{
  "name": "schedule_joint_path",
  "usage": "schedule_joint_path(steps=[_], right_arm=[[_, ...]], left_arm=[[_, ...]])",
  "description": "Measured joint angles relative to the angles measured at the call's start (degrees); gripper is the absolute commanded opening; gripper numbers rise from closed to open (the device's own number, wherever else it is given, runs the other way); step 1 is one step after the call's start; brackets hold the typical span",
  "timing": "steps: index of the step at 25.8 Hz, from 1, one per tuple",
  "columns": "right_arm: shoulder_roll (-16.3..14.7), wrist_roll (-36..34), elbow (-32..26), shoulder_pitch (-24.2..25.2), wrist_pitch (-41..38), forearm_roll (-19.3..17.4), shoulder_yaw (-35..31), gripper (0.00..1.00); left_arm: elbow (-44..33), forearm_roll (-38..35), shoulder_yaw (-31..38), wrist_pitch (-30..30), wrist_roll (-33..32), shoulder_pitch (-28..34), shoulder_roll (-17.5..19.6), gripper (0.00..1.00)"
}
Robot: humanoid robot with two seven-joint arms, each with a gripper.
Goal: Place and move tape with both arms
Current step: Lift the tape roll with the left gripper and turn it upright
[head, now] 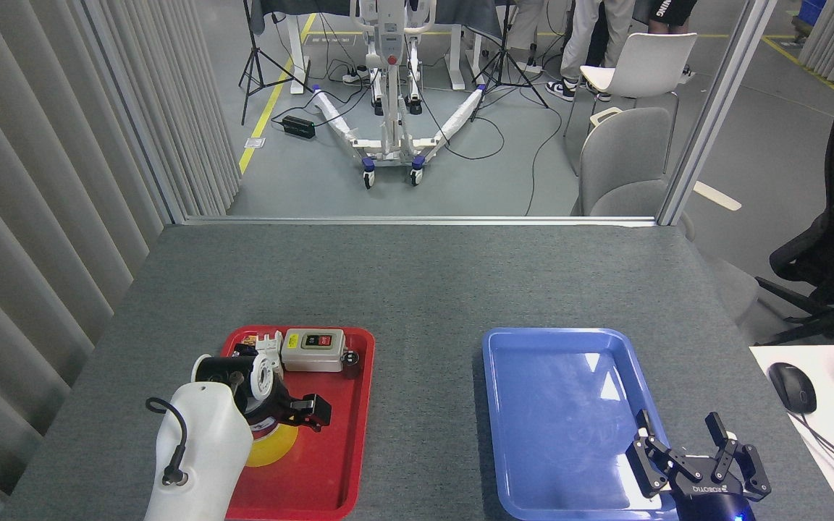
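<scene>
The tape (277, 447) lies in the red tray (330, 463); only a yellow sliver of the roll shows under my left gripper. My left gripper (292, 415) sits right on top of the roll, with one black finger (313, 410) sticking out to the right. The white left arm (196, 456) hides the other fingers, so its hold on the tape is unclear. My right gripper (693, 450) stands open with spread fingers over the near right corner of the blue tray (504, 405), holding nothing.
At the red tray's far end lie a grey switch box (312, 349), a white connector (268, 343) and a small dark cylinder (350, 359). A white desk with a mouse (792, 387) stands to the right. Chairs and a person's legs are beyond the table.
</scene>
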Motion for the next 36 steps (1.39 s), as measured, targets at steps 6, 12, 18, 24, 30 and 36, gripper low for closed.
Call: schedule_joint_path(steps=[6,12,18,24,30,36], right_arm=[[-0.2,0.0,0.0,0.1,0.0,0.0,0.0,1.0],[-0.4,-0.2,0.0,0.2,0.0,0.0,0.1,1.0],[-0.4,-0.1,0.0,0.3,0.0,0.0,0.3,1.0],[-0.2,0.1,0.0,0.3,0.0,0.0,0.4,1.0],[-0.2,0.1,0.0,0.3,-0.1,0.0,0.5,1.0],[0.0,0.1,0.0,0.3,-0.2,-0.1,0.5,1.0]], left_arm=[[0.6,0.1,0.1,-3.0,0.7,0.7,0.8,1.0],[0.7,0.4,0.2,-5.2,1.0,0.8,0.9,1.0],[1.2,0.4,0.0,-5.5,4.3,0.8,0.8,0.99],[2.8,0.3,-0.1,-6.0,7.5,0.6,0.8,0.99],[4.4,0.1,-0.1,-6.2,10.4,0.6,1.1,0.89],[4.8,0.0,-0.1,-6.2,11.5,0.6,1.2,0.8]])
